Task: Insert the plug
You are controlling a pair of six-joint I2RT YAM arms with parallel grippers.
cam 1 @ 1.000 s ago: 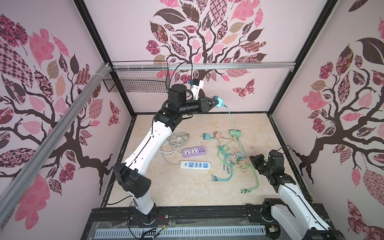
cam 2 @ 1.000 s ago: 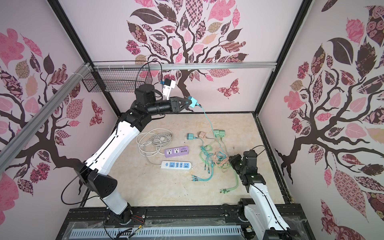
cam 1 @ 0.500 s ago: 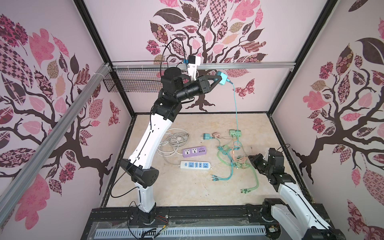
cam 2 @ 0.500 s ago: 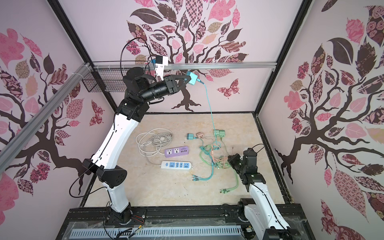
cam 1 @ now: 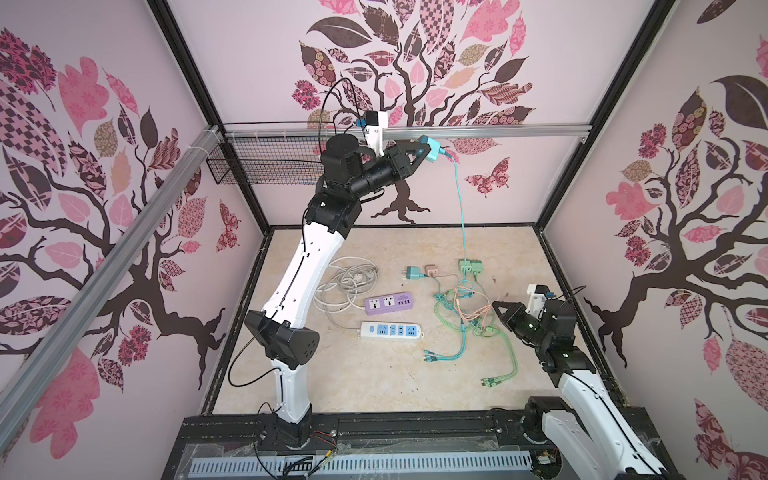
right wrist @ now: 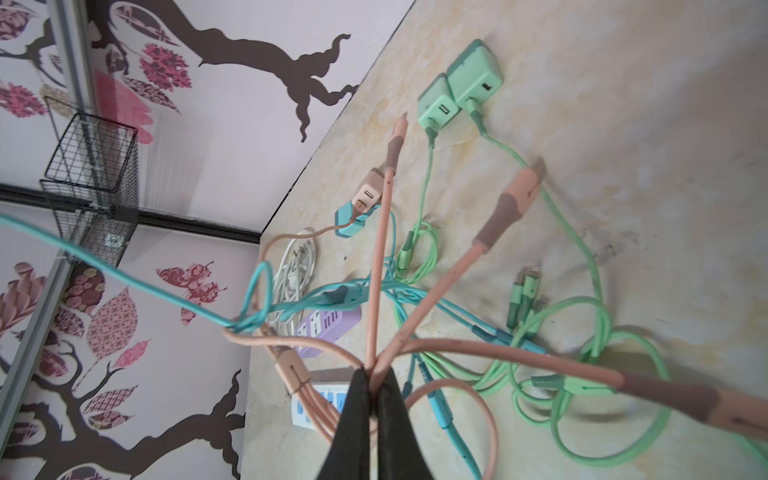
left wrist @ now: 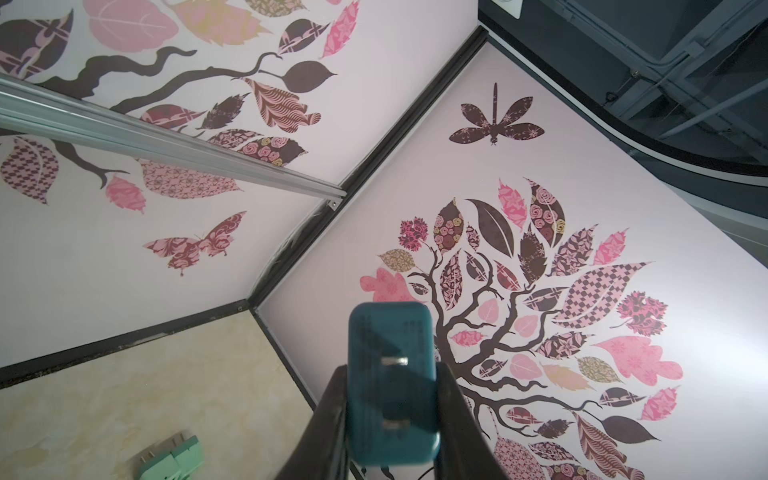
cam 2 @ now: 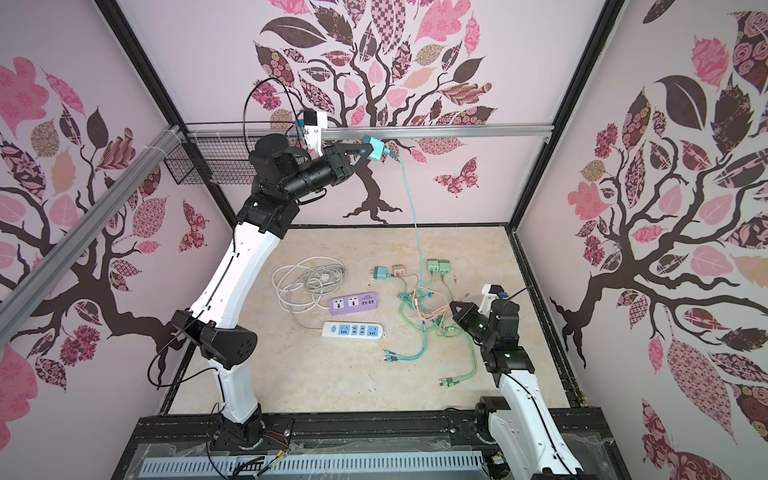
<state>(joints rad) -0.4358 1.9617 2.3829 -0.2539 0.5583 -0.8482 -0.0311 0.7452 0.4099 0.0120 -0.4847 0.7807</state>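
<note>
Beige marbled tabletop [cam 1: 374,382] carries all the hardware, mid-floor. White-and-black left arm [cam 1: 299,274] stands stretched tall toward the far wall; we judge this height is meant to draw one lead up out of the knot. White right arm [cam 1: 582,386] sits low at the near right. The tangle of teal, green and salmon leads [cam 1: 465,307] lies right of centre. Left of it lie a lilac power strip [cam 1: 389,302] and, nearer, a white strip with blue sockets [cam 1: 390,331], both sockets-up and unoccupied. A thin teal cable [cam 1: 462,208] hangs almost straight from high up into the tangle. Right gripper [right wrist: 376,376] has its fingers pinched tight on salmon-pink cables [right wrist: 457,274], lifting them off the table. Left gripper [cam 1: 423,151] has its fingers narrowed onto the sides of the teal block plug [cam 1: 433,149], held high, well apart from both strips. The wrist view shows its two flat prongs facing the camera. Insertion is not yet begun.
</note>
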